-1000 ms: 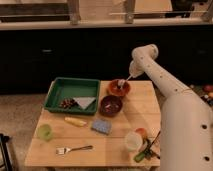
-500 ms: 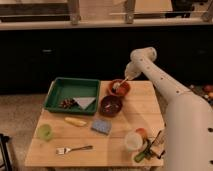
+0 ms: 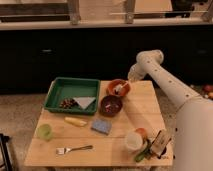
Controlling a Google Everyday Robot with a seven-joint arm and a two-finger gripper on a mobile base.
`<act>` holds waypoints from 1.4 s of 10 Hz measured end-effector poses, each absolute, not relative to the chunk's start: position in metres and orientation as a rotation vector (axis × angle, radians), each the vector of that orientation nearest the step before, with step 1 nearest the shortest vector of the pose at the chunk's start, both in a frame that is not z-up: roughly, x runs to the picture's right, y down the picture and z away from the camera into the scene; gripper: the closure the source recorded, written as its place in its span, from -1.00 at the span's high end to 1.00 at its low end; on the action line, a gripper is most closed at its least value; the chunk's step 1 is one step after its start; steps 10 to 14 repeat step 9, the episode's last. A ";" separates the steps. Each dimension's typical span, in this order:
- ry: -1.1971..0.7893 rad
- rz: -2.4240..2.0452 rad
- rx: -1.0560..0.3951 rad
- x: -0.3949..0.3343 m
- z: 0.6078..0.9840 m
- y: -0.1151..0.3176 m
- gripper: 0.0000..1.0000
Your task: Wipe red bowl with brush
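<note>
The red bowl (image 3: 120,86) sits at the back of the wooden table (image 3: 60,157), just behind the darker maroon bowl (image 3: 111,105). My gripper (image 3: 129,80) hangs over the red bowl's right rim, at the end of the white arm that reaches in from the right. It is shut on the brush (image 3: 117,90). The thin handle slants down to the left, and the whitish head rests inside the red bowl.
A green tray (image 3: 56,91) at the back left holds a white cloth (image 3: 85,102) and a dark clump. A yellow object (image 3: 75,121), blue sponge (image 3: 101,126), green cup (image 3: 44,131) and fork (image 3: 74,149) lie in front. A white cup (image 3: 132,141) and packets stand front right.
My gripper has shifted a little at the same height over the red bowl, and the brush head is still in it. Nothing else on the table has moved.
</note>
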State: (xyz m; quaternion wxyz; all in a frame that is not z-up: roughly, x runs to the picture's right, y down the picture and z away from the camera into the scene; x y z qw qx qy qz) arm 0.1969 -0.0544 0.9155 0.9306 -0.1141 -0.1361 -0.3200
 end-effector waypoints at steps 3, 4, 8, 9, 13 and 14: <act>-0.242 -0.615 -0.228 0.223 0.913 -0.058 -0.98; -0.229 -0.610 -0.227 0.227 0.914 -0.060 -0.98; -0.208 -0.594 -0.209 0.224 0.923 -0.070 -0.98; -0.209 -0.590 -0.203 0.223 0.925 -0.071 -0.98; -0.209 -0.590 -0.203 0.223 0.925 -0.071 -0.98; -0.209 -0.590 -0.203 0.223 0.925 -0.071 -0.98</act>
